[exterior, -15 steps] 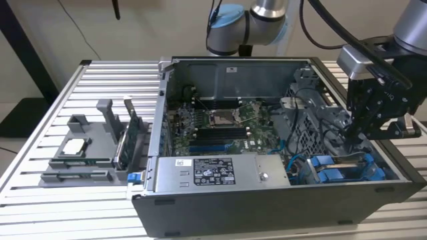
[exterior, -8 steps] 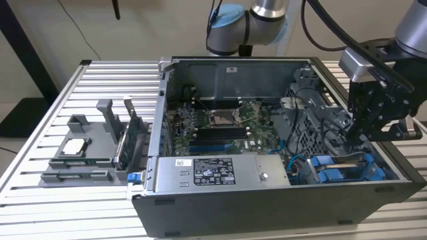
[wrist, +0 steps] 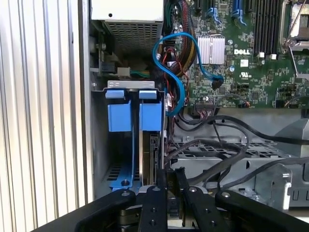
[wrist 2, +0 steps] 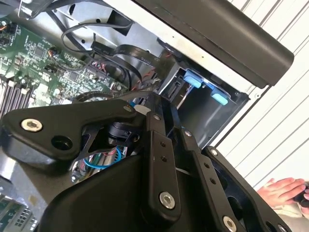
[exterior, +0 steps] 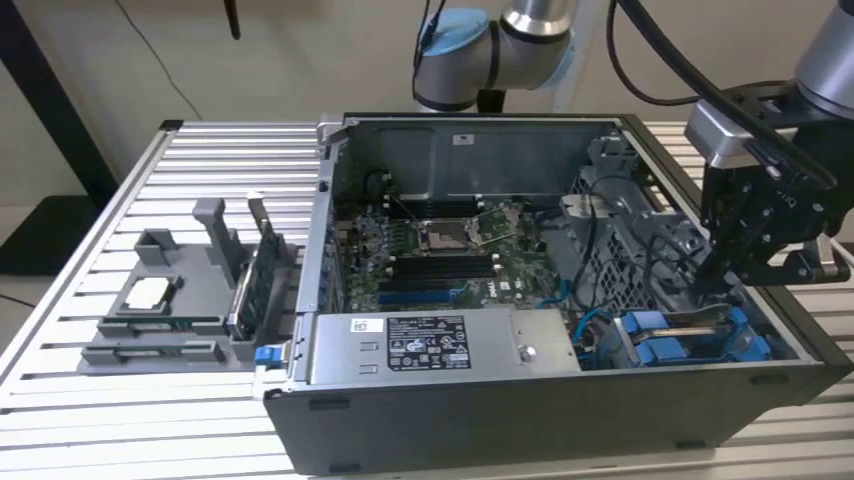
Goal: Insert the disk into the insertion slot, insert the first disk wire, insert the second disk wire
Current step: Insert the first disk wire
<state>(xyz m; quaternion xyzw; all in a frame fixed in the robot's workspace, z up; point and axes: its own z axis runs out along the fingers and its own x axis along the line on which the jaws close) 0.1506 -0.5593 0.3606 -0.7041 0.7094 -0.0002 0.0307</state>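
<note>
The disk (wrist: 152,159) sits edge-on in its blue carrier (wrist: 150,116) inside the grey insertion slot (wrist: 99,145), beside another blue carrier (wrist: 119,116) that looks empty. In the exterior view the blue carriers (exterior: 663,345) lie in the case's near corner on the exterior view's right. My gripper (wrist: 171,173) hovers just behind the disk's rear end, its fingers drawn close together where black disk wires (wrist: 212,145) run in. The wire's end is hidden between them. My gripper (exterior: 705,295) reaches down into the drive cage, and my gripper (wrist 2: 145,104) also shows in the second wrist view.
A blue data cable (wrist: 169,63) loops over the motherboard (wrist: 251,63) near the power supply (exterior: 427,340). A grey fixture (exterior: 174,300) with parts stands on the slatted table at the exterior view's left. A person's hand (wrist 2: 285,188) rests outside the case.
</note>
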